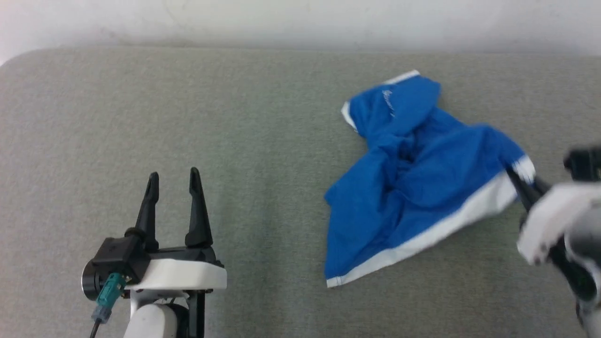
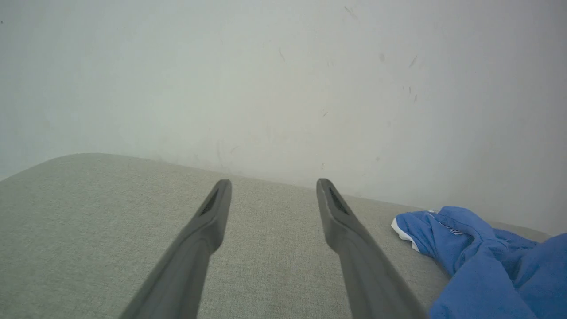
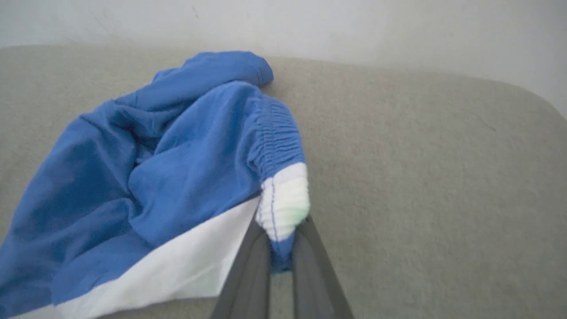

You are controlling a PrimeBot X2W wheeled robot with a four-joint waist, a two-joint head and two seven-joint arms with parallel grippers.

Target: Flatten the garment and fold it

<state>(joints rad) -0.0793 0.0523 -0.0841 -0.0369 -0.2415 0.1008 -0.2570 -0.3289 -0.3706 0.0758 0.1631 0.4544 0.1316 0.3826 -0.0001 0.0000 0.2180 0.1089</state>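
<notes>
Grey cushion, right end effector pinching garment waistband

The head view looks down from above on the grey counter, taking in the left pincer, the blue shorts and a strip of wall. The left wrist view sits low over the counter, facing that wall, with the shorts at its right edge; the right wrist view looks from close by along the right pincer at the same shorts.
</notes>
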